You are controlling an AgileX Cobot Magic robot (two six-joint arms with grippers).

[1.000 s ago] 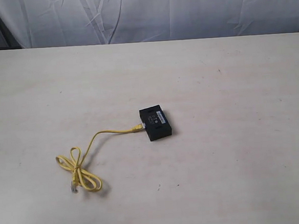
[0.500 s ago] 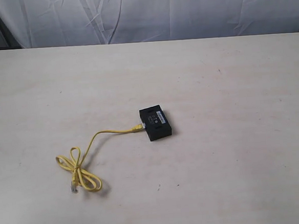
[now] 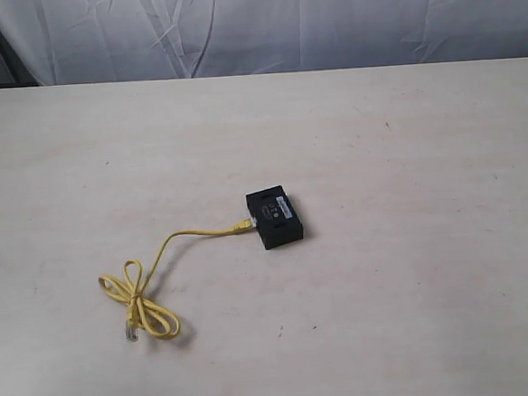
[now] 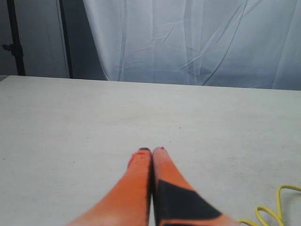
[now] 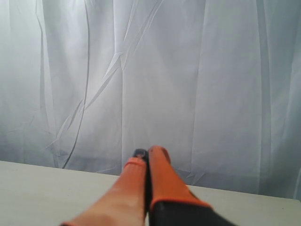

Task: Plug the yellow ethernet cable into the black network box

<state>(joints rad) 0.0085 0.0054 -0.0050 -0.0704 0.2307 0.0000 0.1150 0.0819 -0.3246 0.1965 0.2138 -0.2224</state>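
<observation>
left wrist: yellow ethernet cable (image 4: pixel 278 202) — cropped at edge | plug (image 3: pixel 244 225) seating at black network box (image 3: pixel 274 217) — too small to tell

Soft, even light washes the pale surface (image 3: pixel 405 134); shadows are faint. Wrist views blur the left tool (image 4: pixel 152 150) and right tool (image 5: pixel 146 151) up close.

Open table (image 3: pixel 417 314) surrounds the box (image 3: pixel 274 218) on its far, right and near sides, leaving room to reach it from there or from above. On its left side the cable (image 3: pixel 203 231) meets it and trails away to loops lying flat at the table's near left. The curtain (image 3: pixel 324 22) closes off the far edge, well apart from both.
</observation>
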